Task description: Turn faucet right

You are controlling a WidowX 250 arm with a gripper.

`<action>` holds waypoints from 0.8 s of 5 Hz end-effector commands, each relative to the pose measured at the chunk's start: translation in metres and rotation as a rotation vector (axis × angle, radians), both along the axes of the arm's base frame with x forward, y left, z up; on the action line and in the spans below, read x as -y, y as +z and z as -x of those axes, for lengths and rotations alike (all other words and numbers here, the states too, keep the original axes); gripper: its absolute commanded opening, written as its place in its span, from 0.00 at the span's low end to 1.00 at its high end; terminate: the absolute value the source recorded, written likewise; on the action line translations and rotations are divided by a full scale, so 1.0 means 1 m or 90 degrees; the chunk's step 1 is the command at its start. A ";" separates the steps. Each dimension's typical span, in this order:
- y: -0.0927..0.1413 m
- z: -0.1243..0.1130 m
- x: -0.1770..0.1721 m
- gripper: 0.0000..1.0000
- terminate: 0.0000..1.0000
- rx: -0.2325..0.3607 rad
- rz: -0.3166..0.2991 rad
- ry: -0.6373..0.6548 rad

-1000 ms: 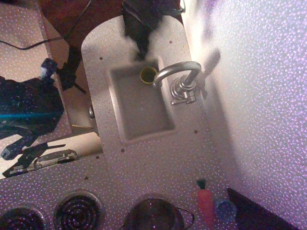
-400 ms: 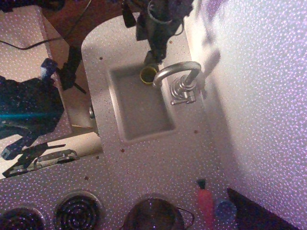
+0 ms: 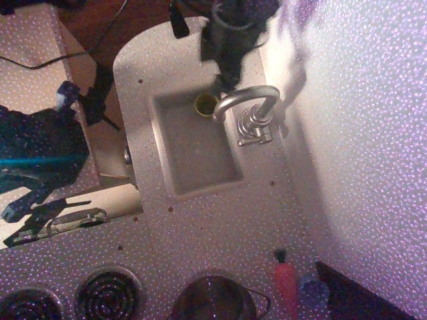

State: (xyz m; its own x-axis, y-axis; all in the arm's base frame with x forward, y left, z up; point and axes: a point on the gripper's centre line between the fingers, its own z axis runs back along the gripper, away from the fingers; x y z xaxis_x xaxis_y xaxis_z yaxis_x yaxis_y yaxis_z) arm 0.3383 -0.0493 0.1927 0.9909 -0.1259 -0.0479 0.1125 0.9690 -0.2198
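The silver faucet (image 3: 252, 110) stands at the sink's right rim, its arched spout curving left over the basin's top right corner, its small lever pointing down-left. My gripper (image 3: 227, 81) is dark and blurred, reaching down from the top of the view, its tip just above the spout's arch and beside the small yellow-green cup (image 3: 205, 103). I cannot tell how its jaws stand. The cup sits in the sink's far corner under the spout's end.
The grey sink (image 3: 175, 157) is set in a speckled counter. A carrot toy (image 3: 285, 280) and a blue item (image 3: 312, 291) lie at the bottom right, a pot (image 3: 213, 300) and stove burners (image 3: 110, 293) along the bottom. A wall (image 3: 360, 133) rises on the right.
My gripper has moved right and downward, from above the sink's far edge to just above the faucet's spout. The faucet and cup have not moved.
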 end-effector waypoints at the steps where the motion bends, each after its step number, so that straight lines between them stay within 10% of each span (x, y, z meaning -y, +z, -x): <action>1: 0.030 -0.007 0.043 1.00 0.00 0.042 0.055 -0.071; 4: 0.055 -0.005 0.076 1.00 0.00 0.069 0.046 -0.114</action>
State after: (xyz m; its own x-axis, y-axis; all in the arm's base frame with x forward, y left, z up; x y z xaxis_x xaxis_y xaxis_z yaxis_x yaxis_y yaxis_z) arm 0.3393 -0.1296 0.2292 0.9598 -0.2806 -0.0091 0.2580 0.8944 -0.3652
